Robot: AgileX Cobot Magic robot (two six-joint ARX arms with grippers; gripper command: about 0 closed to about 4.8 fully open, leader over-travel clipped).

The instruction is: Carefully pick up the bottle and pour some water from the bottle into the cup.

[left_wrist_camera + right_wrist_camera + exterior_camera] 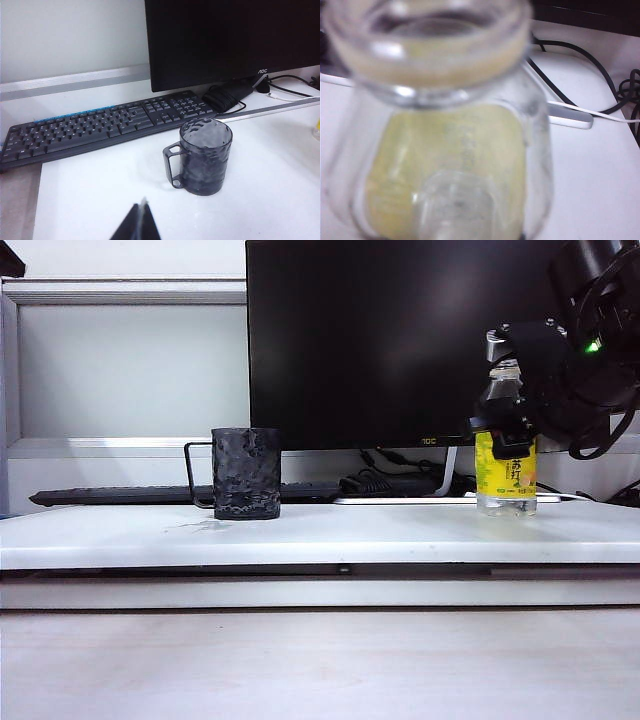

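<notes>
Bottle (506, 475) stood upright at the surface's (400, 535) three o'clock; our right gripper's (507, 425) fingers straddled it, grip unclear; our left gripper's (137, 225) fingers were pressed together high up, well away from the cup (205, 156).

Open tabletop between gripper and cup
Right gripper (508, 430) at the bottle (506, 472); bare table (380, 530) leftward to the cup (245, 473); monitor (400, 340) and keyboard (120, 495) behind.

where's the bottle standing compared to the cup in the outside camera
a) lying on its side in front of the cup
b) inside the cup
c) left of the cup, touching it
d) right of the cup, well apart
d: the bottle stands upright on the white shelf far to the right of the cup, with the right gripper at it.
</notes>
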